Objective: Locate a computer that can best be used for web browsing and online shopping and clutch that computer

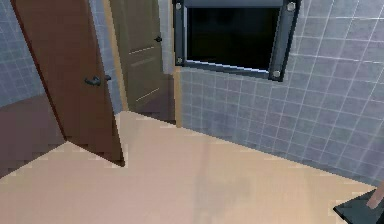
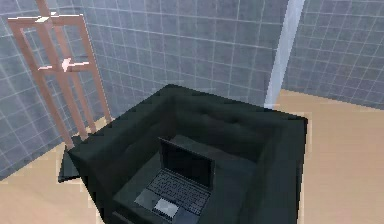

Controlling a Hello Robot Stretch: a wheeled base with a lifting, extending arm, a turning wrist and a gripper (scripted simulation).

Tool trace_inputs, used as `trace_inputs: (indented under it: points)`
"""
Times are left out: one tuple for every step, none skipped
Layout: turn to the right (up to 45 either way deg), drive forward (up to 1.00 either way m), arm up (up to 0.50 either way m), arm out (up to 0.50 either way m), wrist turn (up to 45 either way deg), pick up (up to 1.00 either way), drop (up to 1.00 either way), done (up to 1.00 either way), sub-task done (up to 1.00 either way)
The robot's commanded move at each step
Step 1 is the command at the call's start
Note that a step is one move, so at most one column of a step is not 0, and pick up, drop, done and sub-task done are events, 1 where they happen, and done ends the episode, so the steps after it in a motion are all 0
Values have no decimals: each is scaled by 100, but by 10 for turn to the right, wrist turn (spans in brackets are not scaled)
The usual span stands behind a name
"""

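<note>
the finding part looks done: an open laptop (image 2: 180, 182) sits on the seat of a dark armchair (image 2: 262, 135), its screen upright toward the backrest, near a wooden easel (image 2: 66, 72). taking hold of it is still left, as i judge. the arm's pose and the hand's state cannot be told.
</note>
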Motion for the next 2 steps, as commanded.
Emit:
trace_inputs:
  points:
    - [0,0,0,18,0,0,0,0,0]
    - [0,0,0,0,450,0,0,0,0]
